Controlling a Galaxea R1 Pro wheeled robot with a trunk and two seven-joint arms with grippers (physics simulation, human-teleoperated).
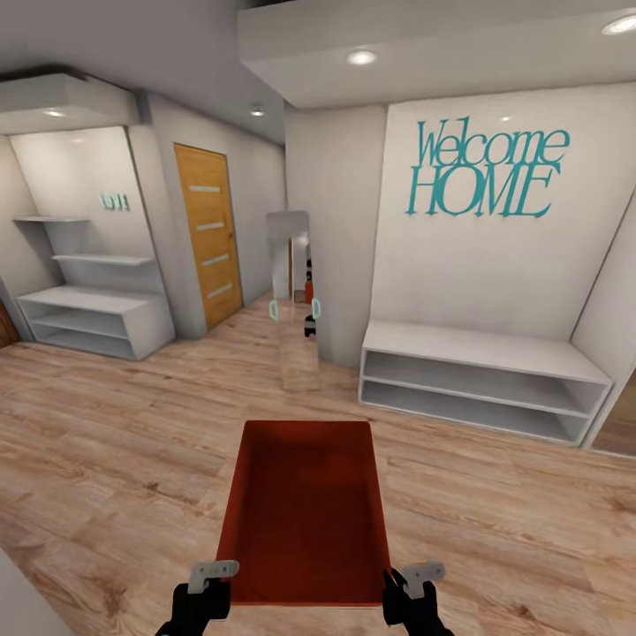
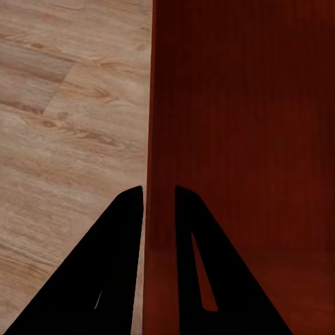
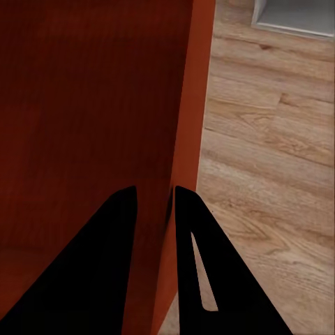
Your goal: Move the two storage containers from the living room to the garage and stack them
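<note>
An orange-red lidless storage container (image 1: 305,512) hangs level in front of me above the light wood plank floor (image 1: 106,459). My left gripper (image 1: 205,594) is shut on its left wall near the close corner; in the left wrist view the thin wall (image 2: 148,139) runs between the two black fingers (image 2: 105,279). My right gripper (image 1: 408,594) is shut on the right wall, and the right wrist view has that wall (image 3: 188,105) pinched between its fingers (image 3: 202,279). The second container is out of view.
Ahead stands a narrow mirror (image 1: 293,300) against a wall corner. A low white shelf bench (image 1: 481,380) sits right under the "Welcome HOME" lettering (image 1: 486,168). Left are white shelves (image 1: 88,318) and an orange wooden door (image 1: 208,234) down a hallway.
</note>
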